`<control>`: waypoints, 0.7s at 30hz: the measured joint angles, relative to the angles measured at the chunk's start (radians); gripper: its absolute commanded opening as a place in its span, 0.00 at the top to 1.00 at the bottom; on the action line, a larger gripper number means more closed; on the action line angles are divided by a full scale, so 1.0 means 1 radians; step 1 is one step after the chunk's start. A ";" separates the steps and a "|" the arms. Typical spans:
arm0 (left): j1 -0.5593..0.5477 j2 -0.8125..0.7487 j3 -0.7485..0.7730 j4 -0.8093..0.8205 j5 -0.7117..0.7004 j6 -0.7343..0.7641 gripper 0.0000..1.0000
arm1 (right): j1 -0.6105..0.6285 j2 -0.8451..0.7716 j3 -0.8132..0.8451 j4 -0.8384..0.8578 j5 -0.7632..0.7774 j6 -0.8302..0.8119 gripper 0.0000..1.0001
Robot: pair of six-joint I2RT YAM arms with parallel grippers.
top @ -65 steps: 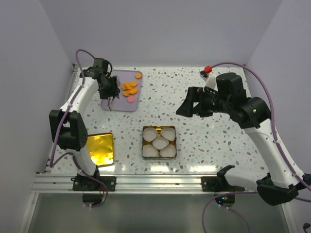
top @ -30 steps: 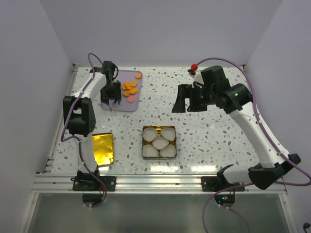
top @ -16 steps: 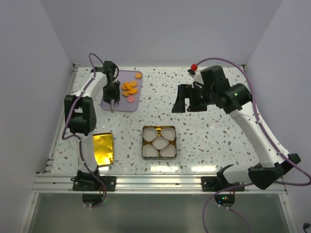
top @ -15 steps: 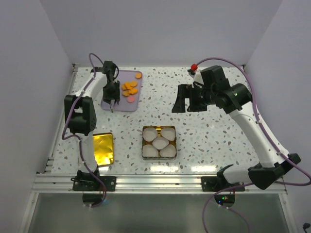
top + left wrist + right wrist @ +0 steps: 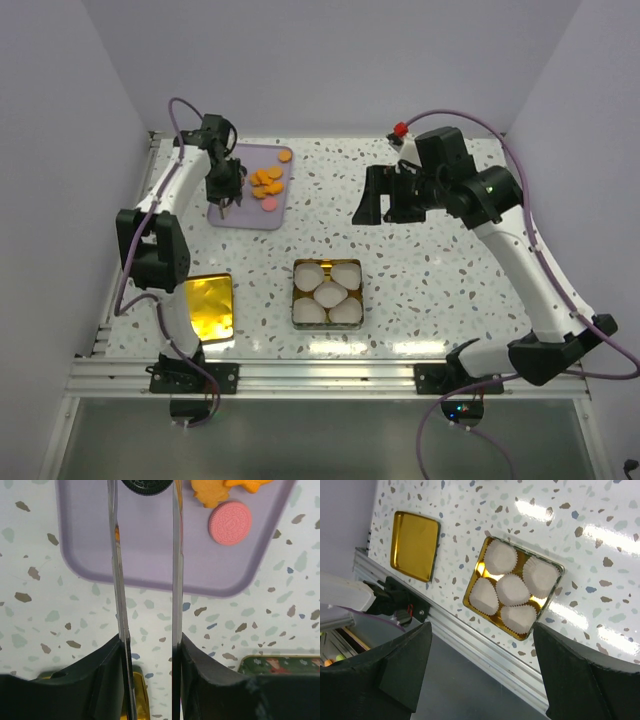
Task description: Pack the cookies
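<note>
Several orange cookies [image 5: 267, 180] and one pink cookie [image 5: 268, 204] lie on a purple tray [image 5: 243, 217] at the back left; the pink one also shows in the left wrist view [image 5: 229, 523]. My left gripper [image 5: 225, 197] hangs over the tray's left part. In its wrist view the left gripper [image 5: 145, 496] has its thin fingers [image 5: 116, 555] closed on a black cookie [image 5: 147, 485] at the tips, raised above the tray [image 5: 150, 555]. My right gripper [image 5: 383, 205] is wide open and empty, high above the table's middle [image 5: 481, 630].
A gold tin [image 5: 295, 300] holding several white paper cups [image 5: 329, 294] stands at the front centre, also in the right wrist view [image 5: 479, 570]. Its gold lid [image 5: 208, 305] lies at the front left, also in the right wrist view [image 5: 415, 545]. The table's metal front rail [image 5: 485, 650] runs below.
My left gripper has turned slightly over the tray, and its arm has swung left. My right gripper has edged a little toward the back.
</note>
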 measured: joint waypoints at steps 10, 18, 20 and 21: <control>-0.008 -0.268 -0.109 -0.037 0.047 -0.014 0.61 | 0.000 0.049 0.148 -0.009 -0.026 0.006 0.14; -0.111 -0.475 -0.270 -0.077 0.101 -0.035 0.63 | 0.000 0.077 0.229 -0.066 -0.025 0.006 0.14; -0.146 -0.534 -0.313 -0.085 0.112 -0.041 0.63 | 0.000 0.079 0.238 -0.076 -0.025 0.006 0.15; -0.165 -0.568 -0.336 -0.090 0.121 -0.047 0.63 | 0.000 0.079 0.241 -0.082 -0.025 0.006 0.14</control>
